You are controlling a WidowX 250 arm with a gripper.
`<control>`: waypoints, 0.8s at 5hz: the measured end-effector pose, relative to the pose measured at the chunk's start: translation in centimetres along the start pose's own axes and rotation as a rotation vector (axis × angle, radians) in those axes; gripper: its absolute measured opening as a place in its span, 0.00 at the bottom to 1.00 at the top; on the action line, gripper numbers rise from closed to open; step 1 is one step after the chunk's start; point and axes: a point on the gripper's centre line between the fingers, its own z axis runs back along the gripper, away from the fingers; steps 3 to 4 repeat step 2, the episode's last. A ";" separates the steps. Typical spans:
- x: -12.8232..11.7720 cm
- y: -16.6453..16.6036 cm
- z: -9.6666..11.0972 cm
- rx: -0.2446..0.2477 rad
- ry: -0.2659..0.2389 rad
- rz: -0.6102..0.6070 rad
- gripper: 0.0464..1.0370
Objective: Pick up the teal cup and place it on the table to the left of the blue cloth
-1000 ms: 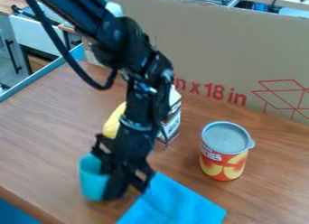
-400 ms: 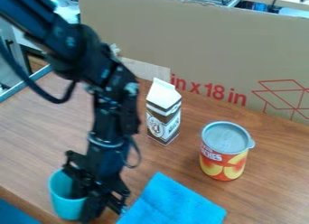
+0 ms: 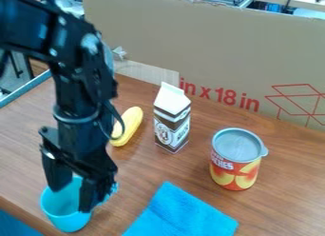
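The black gripper [image 3: 71, 199] hangs at the lower left, open, with its two fingers apart over a light-blue cup [image 3: 63, 219]. The cup stands upright near the table's front-left edge. One finger overlaps the cup's back-left rim, the other its right side; whether they touch it I cannot tell. Behind and right of the gripper lies a yellow corn cob [image 3: 131, 125], and beside that stands a brown-and-white milk carton [image 3: 171, 118].
A red-orange can with a grey lid [image 3: 235, 159] stands at the right. A blue cloth [image 3: 181, 213] lies at the front centre. The wooden table [image 3: 289, 182] ends at a large cardboard panel [image 3: 209, 44] along the back.
The cup has shifted left and toward the front edge along with the gripper. The gripper has since opened and risen somewhat. The corn has come back into sight.
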 end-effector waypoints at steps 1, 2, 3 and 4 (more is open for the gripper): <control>0.3 -0.2 2.2 -0.015 -0.071 -0.032 0.97; 1.4 0.7 5.3 0.029 -0.126 -0.028 0.96; 1.4 0.7 5.3 0.029 -0.126 -0.028 0.96; 1.4 0.7 5.3 0.029 -0.126 -0.028 0.96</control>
